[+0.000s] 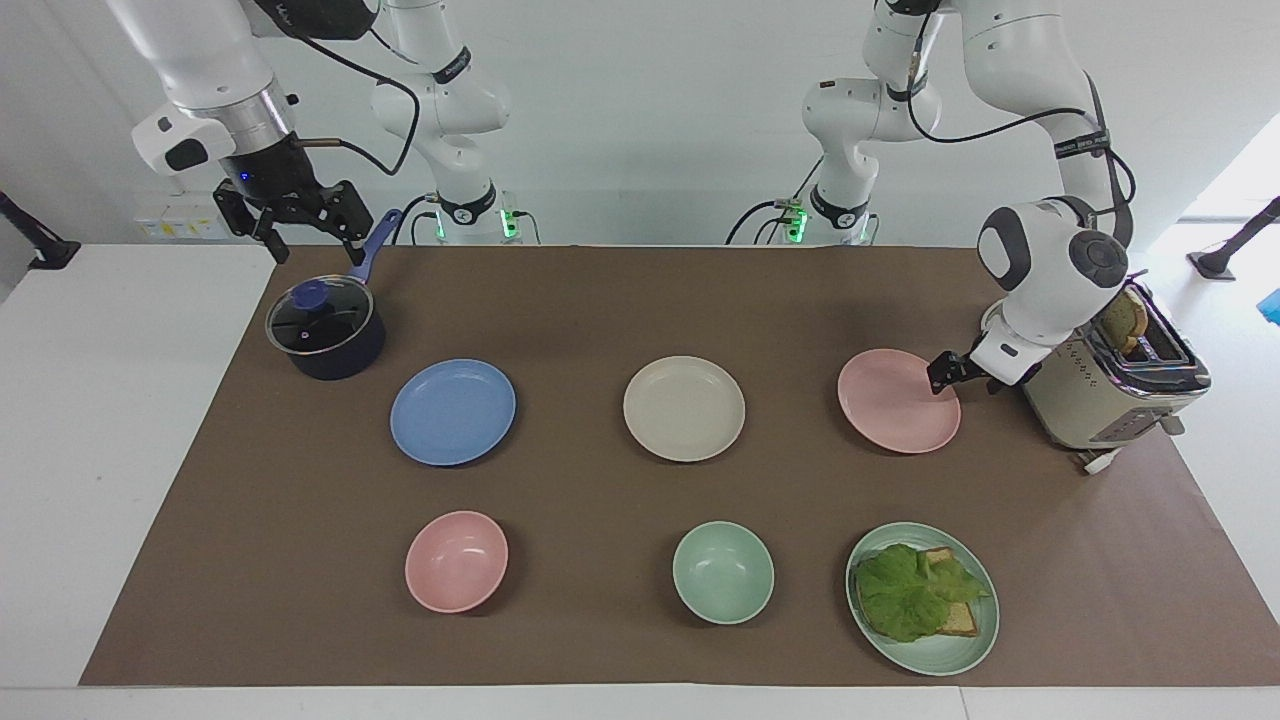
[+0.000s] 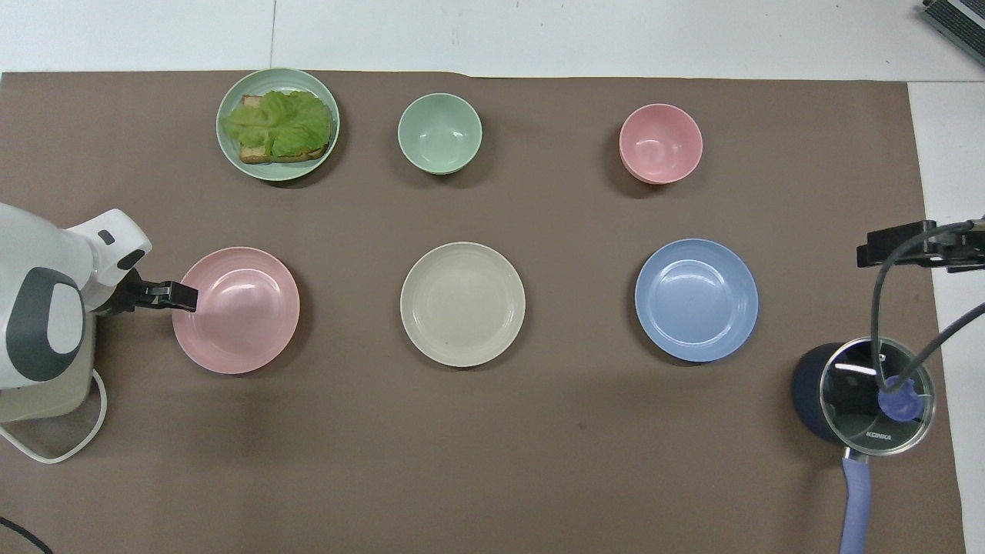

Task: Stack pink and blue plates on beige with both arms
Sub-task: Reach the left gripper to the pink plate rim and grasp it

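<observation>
Three plates lie in a row across the brown mat, with the beige plate (image 1: pixel 684 408) (image 2: pixel 462 304) in the middle. The pink plate (image 1: pixel 895 405) (image 2: pixel 242 315) is toward the left arm's end and the blue plate (image 1: pixel 452 411) (image 2: pixel 696 300) toward the right arm's end. My left gripper (image 1: pixel 945 372) (image 2: pixel 181 295) is low at the pink plate's rim on the toaster side, open; I cannot tell if it touches the rim. My right gripper (image 1: pixel 312 245) (image 2: pixel 885 248) hangs open and empty above the mat's corner by the pot, well away from the blue plate.
A beige toaster (image 1: pixel 1110 390) (image 2: pixel 42 385) stands close beside the left gripper. A dark lidded pot (image 1: pixel 325 330) (image 2: pixel 862 392) sits below the right gripper. Farther from the robots are a pink bowl (image 1: pixel 456 560), a green bowl (image 1: pixel 723 572) and a green plate (image 1: pixel 975 650) with lettuce and toast.
</observation>
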Robot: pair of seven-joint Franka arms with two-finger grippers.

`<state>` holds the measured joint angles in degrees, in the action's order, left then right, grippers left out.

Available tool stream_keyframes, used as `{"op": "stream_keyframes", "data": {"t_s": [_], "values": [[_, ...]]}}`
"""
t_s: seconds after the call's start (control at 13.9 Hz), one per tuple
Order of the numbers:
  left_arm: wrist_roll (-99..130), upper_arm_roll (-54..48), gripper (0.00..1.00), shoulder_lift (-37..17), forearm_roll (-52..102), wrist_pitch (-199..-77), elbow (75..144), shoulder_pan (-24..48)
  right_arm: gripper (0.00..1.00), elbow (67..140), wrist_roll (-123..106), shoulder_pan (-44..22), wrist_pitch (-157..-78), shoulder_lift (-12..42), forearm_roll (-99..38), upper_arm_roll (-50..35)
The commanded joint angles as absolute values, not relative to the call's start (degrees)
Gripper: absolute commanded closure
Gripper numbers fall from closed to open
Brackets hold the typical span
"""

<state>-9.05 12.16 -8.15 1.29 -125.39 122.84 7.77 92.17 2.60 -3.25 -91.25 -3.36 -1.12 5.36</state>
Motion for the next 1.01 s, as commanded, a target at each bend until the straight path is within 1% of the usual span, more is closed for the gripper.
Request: {"op": "stream_keyframes", "data": {"t_s": [0.0,0.22,0.29,0.36,0.43,0.51,0.58,0.72,0.87,0.94], "values": [[-9.6,12.0,0.00,-8.2,0.5,-127.8,124.9,7.2,0.00,93.3,3.8,-2.7,-91.7,-4.6,-1.3,5.1],[-9.8,11.9,0.00,-8.2,0.6,-127.7,125.1,7.2,0.00,93.5,3.7,-2.7,-92.4,-4.6,-1.3,5.1],[-9.7,11.9,0.10,-8.1,1.0,-127.5,125.2,7.2,0.00,93.5,3.6,-2.7,-92.2,-4.7,-1.3,5.1],[-9.7,11.9,0.34,-8.0,1.1,-127.5,125.3,7.1,0.00,93.7,3.6,-2.7,-92.1,-4.7,-1.3,5.1],[-9.6,11.9,0.56,-8.0,1.1,-127.4,125.3,7.1,0.00,93.7,3.6,-2.7,-91.9,-4.7,-1.3,5.1],[-9.6,11.9,0.67,-8.0,1.2,-127.4,125.4,7.2,0.00,93.7,3.6,-2.7,-91.9,-4.7,-1.3,5.1],[-9.5,12.0,0.76,-8.0,1.6,-127.4,125.4,7.2,0.00,93.7,3.6,-2.7,-92.0,-4.7,-1.3,5.1],[-9.3,12.0,0.83,-7.8,1.8,-127.1,125.5,7.2,0.00,93.3,3.6,-2.6,-92.0,-4.5,-1.3,5.2],[-9.3,12.0,0.95,-7.7,1.8,-127.0,125.8,7.2,0.00,93.2,3.6,-2.6,-91.9,-4.5,-1.3,5.2],[-9.3,12.0,0.98,-7.7,1.8,-126.9,125.9,7.3,0.00,93.2,3.5,-2.7,-91.9,-4.5,-1.3,5.1]]}}
